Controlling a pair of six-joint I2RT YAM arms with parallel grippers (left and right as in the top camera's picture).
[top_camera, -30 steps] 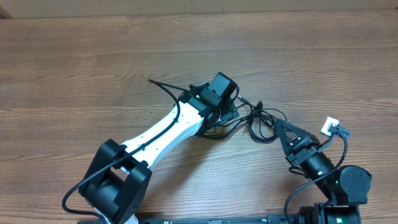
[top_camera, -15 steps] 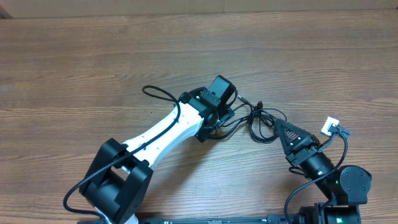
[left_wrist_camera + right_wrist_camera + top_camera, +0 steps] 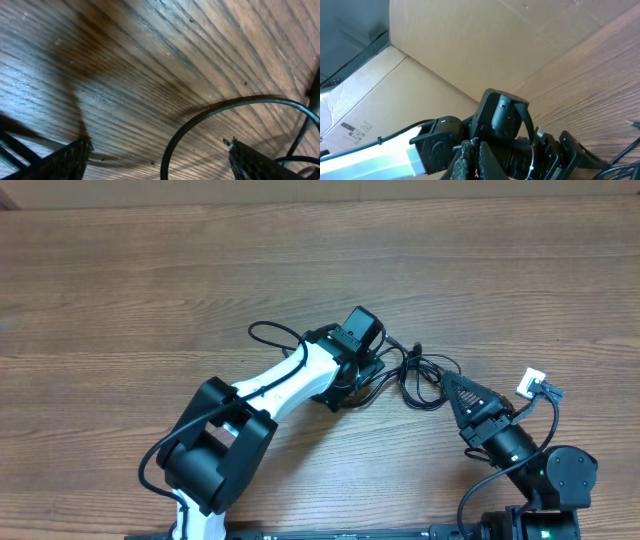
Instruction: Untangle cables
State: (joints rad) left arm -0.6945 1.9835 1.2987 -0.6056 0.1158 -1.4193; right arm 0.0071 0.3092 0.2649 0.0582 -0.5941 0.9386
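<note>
Wood-grain table, with plain cardboard walling behind it. Thin black cables in a small knot right of centre, flat on the wood between the two arms. Left claw low over the table at the knot's left edge, fingers spread wide, one cable loop arching between them, nothing gripped. Right claw pressed together, tip high above the table; cannot tell about any strand pinched inside.

Risks from here, as a judgement:
- Closing the left claw on this loop may catch two crossing strands at once and tighten the knot on pulling, not free it.
- May scrape the fingertips on the wood, being so low, and skid past a cord this thin.
- Without a firm anchor on the right, a pull likely drags the whole bundle sideways with no loosening.
- With both arms so near each other, a broad pull could end in contact between them.
</note>
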